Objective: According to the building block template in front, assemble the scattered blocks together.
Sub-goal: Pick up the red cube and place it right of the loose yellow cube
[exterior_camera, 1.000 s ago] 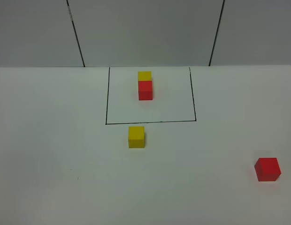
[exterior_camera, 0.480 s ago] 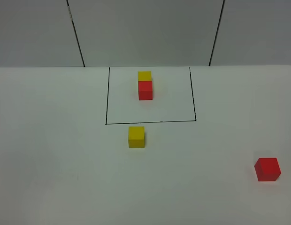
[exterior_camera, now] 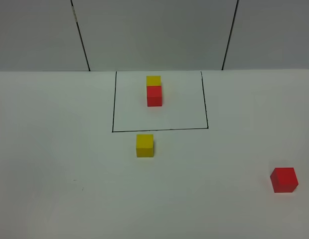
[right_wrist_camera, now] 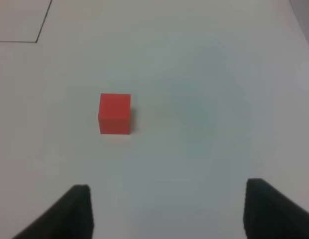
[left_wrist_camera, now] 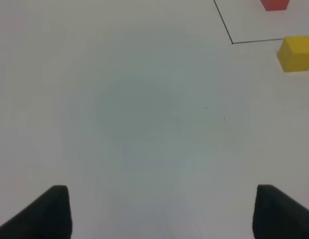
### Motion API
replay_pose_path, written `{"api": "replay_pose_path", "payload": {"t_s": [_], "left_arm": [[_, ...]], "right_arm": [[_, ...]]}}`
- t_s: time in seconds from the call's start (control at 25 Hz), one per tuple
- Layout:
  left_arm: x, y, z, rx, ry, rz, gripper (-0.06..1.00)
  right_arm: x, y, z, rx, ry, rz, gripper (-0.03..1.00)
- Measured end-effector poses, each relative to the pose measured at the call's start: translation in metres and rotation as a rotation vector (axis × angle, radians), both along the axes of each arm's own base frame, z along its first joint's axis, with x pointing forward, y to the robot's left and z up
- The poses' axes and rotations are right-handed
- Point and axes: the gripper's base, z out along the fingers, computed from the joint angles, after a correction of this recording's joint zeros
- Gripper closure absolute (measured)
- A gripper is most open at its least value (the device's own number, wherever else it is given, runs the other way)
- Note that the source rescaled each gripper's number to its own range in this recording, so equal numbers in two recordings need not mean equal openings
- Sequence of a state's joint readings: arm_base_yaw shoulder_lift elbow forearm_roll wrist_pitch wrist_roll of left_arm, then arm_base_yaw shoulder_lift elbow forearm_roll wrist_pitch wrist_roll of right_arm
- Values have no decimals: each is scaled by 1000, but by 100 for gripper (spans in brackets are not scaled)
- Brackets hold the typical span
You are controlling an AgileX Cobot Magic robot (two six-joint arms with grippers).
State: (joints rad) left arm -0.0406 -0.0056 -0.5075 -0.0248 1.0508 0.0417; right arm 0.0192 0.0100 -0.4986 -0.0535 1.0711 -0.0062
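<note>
Nothing's moved since a second ago: the template pair (exterior_camera: 154, 89) sits far-centre inside the black rectangle (exterior_camera: 159, 130), yellow cube (exterior_camera: 144, 145) just outside its near line, red cube (exterior_camera: 284, 179) way off near-right. The left gripper (left_wrist_camera: 162, 206) and right gripper (right_wrist_camera: 167, 204) are both spread wide, holding nothing.

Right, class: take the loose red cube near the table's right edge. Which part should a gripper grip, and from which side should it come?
Probably two opposite side faces of the loose red cube, coming down from above. It sits flat and alone on the table, so every side is free, and the open right gripper looks onto it.
</note>
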Motion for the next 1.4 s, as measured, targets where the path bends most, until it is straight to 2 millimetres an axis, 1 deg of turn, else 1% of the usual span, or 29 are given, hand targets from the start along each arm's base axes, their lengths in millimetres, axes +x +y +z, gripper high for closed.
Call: {"api": "replay_pose_path", "payload": {"t_s": [1.4], "left_arm": [[0,0,0,1,0,1,22]], "right_arm": [[0,-1,0,-12,0,-7,62]]}}
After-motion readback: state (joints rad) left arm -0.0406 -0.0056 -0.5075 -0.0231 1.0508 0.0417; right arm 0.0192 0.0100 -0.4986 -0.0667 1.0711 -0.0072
